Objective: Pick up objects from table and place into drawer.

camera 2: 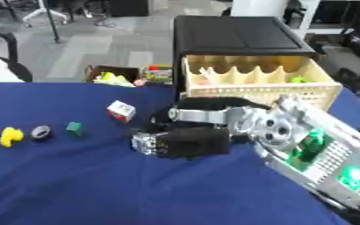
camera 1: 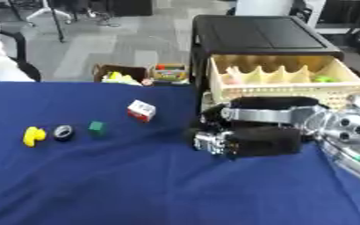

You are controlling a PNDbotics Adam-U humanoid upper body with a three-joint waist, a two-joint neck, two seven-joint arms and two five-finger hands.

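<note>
— One hand showing?

— One, yes. I had the right hand (camera 2: 179,141) high over the blue table (camera 1: 137,184), just in front of the open drawer (camera 1: 283,77), arm reaching in from the right. I couldn't tell whether its fingers were curled or holding anything.

— And the objects?

— Left of it: the white and red cube (camera 1: 142,110) nearest, then the green block (camera 1: 97,128), black ring (camera 1: 63,132), yellow piece (camera 1: 34,136). The right eye view showed the forearm's green lights.

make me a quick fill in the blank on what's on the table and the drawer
1. The cream drawer of the black cabinet stands ___.
2. The ___ hand reaches over the blue cloth.
3. Beside the black ring, farthest left, lies a ___ object.
4. The small cube is ___.

Missing words: open; right; yellow; green
</note>
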